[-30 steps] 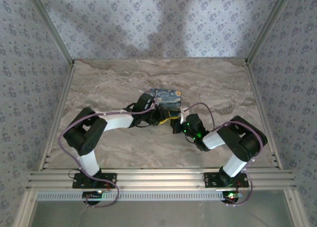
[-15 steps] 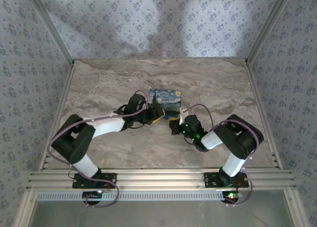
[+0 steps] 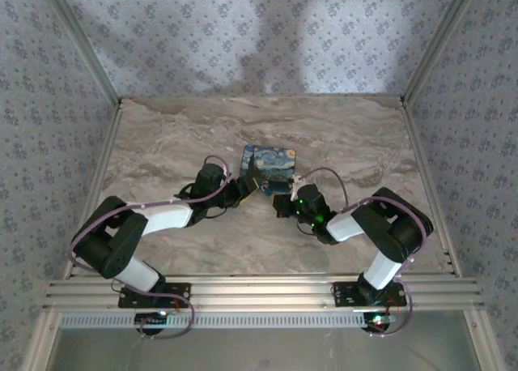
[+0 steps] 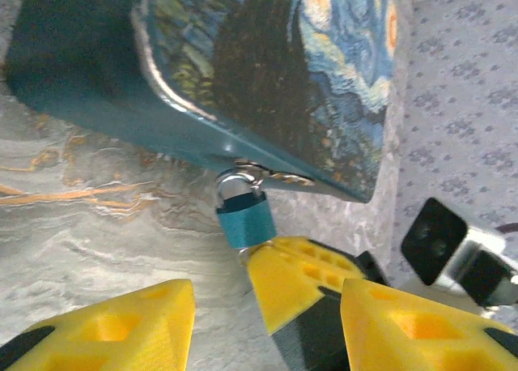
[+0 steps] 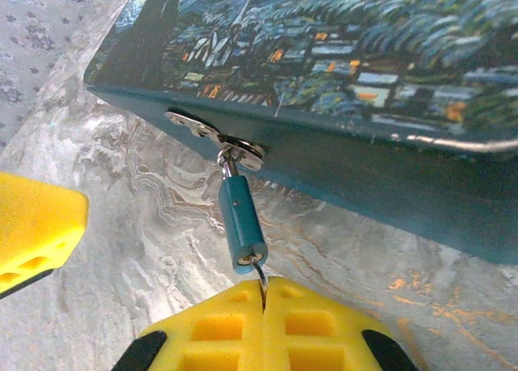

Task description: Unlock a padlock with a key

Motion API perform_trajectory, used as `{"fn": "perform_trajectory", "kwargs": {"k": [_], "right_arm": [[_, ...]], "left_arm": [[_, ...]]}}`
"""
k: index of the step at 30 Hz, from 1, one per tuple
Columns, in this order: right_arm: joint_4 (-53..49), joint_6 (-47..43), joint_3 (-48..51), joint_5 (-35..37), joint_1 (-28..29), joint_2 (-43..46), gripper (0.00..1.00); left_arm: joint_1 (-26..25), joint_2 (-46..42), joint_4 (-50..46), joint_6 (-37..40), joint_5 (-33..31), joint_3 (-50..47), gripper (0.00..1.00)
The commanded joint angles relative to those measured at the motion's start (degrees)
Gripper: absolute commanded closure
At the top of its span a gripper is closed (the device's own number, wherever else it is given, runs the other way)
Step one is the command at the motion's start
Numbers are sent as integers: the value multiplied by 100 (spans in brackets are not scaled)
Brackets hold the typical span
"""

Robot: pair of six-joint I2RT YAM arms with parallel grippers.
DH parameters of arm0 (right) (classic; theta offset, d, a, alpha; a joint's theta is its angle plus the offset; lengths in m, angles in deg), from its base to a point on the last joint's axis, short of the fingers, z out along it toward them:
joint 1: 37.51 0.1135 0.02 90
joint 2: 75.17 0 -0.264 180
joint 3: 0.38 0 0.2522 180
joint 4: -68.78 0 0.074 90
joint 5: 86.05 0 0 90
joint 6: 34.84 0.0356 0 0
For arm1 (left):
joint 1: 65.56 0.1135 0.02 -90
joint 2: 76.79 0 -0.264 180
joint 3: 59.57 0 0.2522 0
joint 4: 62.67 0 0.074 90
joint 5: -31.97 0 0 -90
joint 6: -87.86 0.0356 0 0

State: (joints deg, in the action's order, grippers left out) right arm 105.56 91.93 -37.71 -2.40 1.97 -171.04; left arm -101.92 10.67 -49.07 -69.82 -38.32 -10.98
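A small teal padlock (image 5: 241, 221) with a silvery shackle hangs from the metal hasp (image 5: 214, 136) on the front of the blue starry-night box (image 3: 271, 164). My right gripper (image 5: 265, 288) is shut on the key (image 5: 261, 280), whose thin shaft goes into the keyhole at the padlock's bottom end. In the left wrist view the padlock (image 4: 245, 217) shows with the right gripper's yellow finger (image 4: 303, 286) touching its lower end. My left gripper (image 4: 267, 300) is open, a short way back from the padlock, holding nothing.
The box sits mid-table on the marble top (image 3: 194, 136), with patterned walls (image 3: 48, 104) on three sides. Both arms meet just in front of the box. One yellow finger (image 5: 32, 233) of the left gripper stands at the left of the right wrist view.
My left gripper has opened and drawn back leftward from the padlock, rising a little over the table. The right gripper has stayed shut on the key at the padlock.
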Motion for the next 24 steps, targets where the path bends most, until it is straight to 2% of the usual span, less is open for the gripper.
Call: {"fn": "perform_trajectory", "kwargs": {"k": [1, 8, 24], "right_arm": [[-283, 662, -180, -204, 57, 131, 100], [-420, 1328, -236, -367, 98, 182, 100], [-959, 1633, -451, -382, 218, 401, 100]], "left_arm": [[32, 107, 578, -408, 98, -46, 49], [32, 408, 781, -753, 165, -105, 50], [-31, 1057, 1164, -1220, 349, -26, 49]]}}
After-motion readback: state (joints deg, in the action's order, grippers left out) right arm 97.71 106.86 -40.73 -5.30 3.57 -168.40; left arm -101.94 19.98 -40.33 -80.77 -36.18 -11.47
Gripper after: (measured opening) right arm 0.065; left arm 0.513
